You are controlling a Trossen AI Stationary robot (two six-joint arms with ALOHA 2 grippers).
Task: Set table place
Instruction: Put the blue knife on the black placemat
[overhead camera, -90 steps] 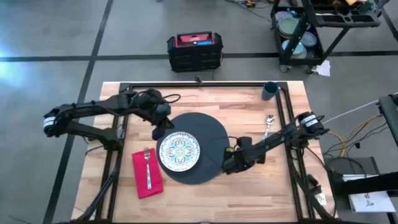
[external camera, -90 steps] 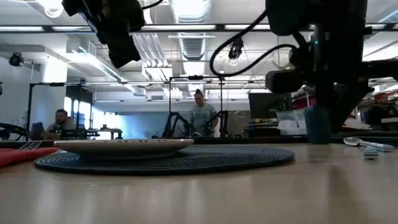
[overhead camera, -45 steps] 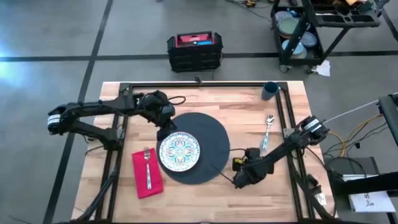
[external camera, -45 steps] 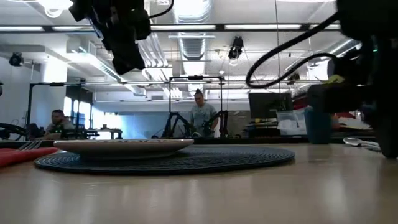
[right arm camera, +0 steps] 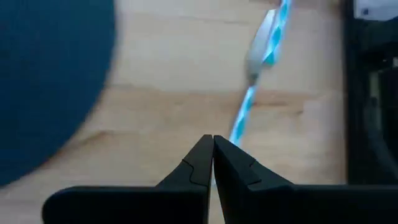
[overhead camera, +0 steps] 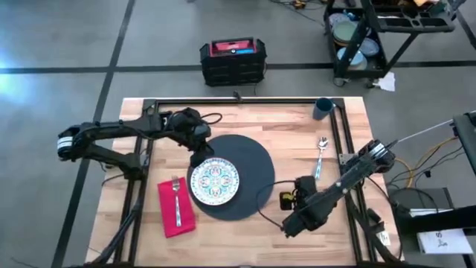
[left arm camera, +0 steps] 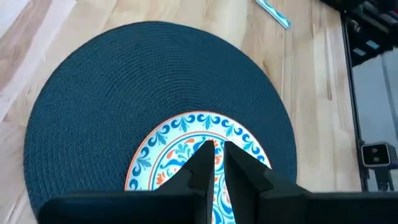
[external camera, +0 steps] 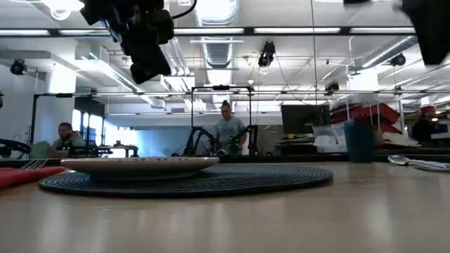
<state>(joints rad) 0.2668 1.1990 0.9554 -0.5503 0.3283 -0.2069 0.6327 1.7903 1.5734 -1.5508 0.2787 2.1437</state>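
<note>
Spoon: I see the silver spoon (overhead camera: 320, 156) lying flat on bare planks between the round dark grey woven mat (overhead camera: 236, 176) and the table's right rail, bowl toward the far edge, handle toward the near edge, slightly slanted.
Fork: the silver fork (overhead camera: 177, 199) lies along the red cloth napkin (overhead camera: 175, 207), tines to the far side, just left of the mat.
Plate: the small white patterned plate (overhead camera: 214, 181) sits on the mat's near-left part.
Cup: the dark blue cup (overhead camera: 323, 109) stands at the far right corner.
Right gripper (right arm camera: 212, 160): my fingers are pressed together, empty, above planks near the spoon's handle.
Left gripper (left arm camera: 214, 163): nearly closed, empty, above the plate's far rim.
Surface: light wooden plank table (overhead camera: 245, 119), black rail frame.
Room: grey floor, a black-and-red case (overhead camera: 233, 61); people (external camera: 228, 130) behind.
</note>
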